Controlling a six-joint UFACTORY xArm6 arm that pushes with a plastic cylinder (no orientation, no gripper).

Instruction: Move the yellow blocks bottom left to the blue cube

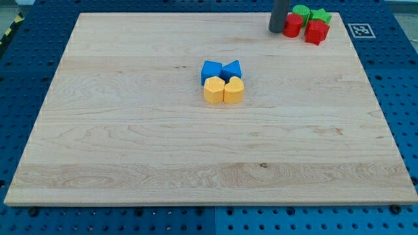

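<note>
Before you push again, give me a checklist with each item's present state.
1. My tip in view: ok, at the view's top right, beside the red blocks.
2. Tip clear of the yellow blocks: ok, far off.
3. Yellow blocks together: ok, touching.
4. Yellow blocks at the blue cube: ok, just below it.
5. Exactly bottom left of it: cannot tell.

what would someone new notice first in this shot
A tight cluster sits near the board's middle: two blue blocks with two yellow blocks pressed against them on the view's bottom side. At the view's top right, red blocks and green blocks huddle, my tip just left of them, far from the yellow pair.
</note>
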